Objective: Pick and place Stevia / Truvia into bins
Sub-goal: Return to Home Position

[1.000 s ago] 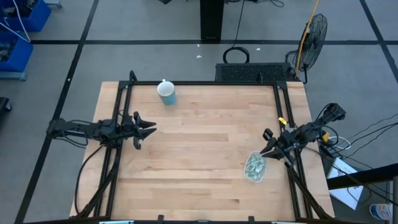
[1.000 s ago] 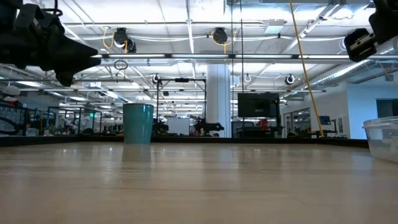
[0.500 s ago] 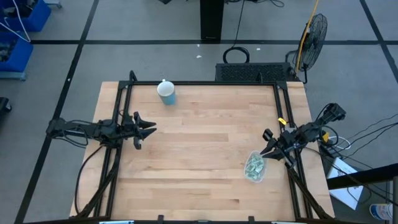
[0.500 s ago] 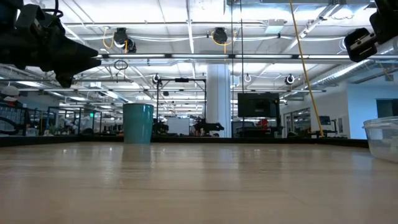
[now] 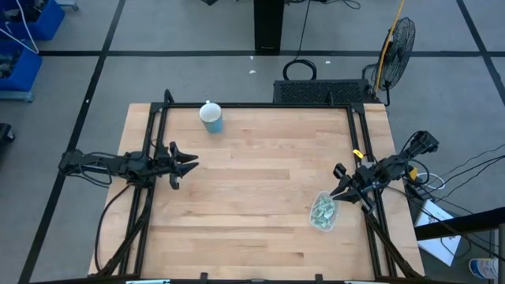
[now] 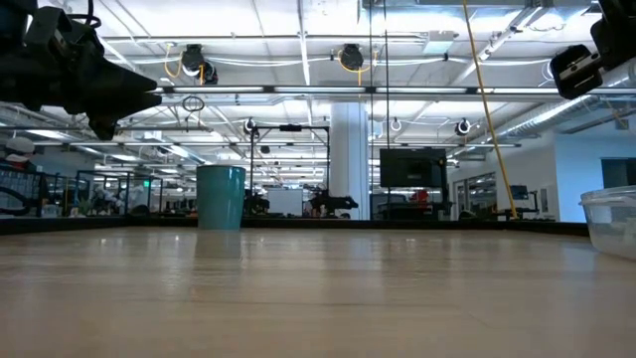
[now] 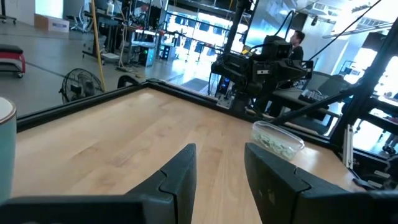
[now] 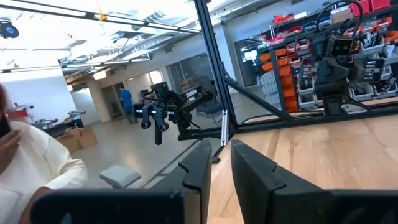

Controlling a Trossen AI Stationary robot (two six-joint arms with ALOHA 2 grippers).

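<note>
The clear plastic container (image 5: 323, 212) stands on its base near the table's right edge, also seen in the left wrist view (image 7: 278, 137) and at the low view's right border (image 6: 611, 221). Several pale green sachets (image 5: 322, 209) lie inside it (image 7: 275, 144). My right gripper (image 5: 338, 183) hovers open just beyond the container toward the far-right, touching nothing (image 8: 221, 158). My left gripper (image 5: 188, 164) waits open above the table's left side (image 7: 217, 165), far from the container.
A light blue cup with a white top (image 5: 211, 117) stands near the table's far edge, left of centre (image 6: 221, 197). Black frame rails (image 5: 155, 142) run along both sides. A person in a white sleeve (image 8: 37, 165) is beyond the table. Bare wood (image 5: 260, 173) lies between the arms.
</note>
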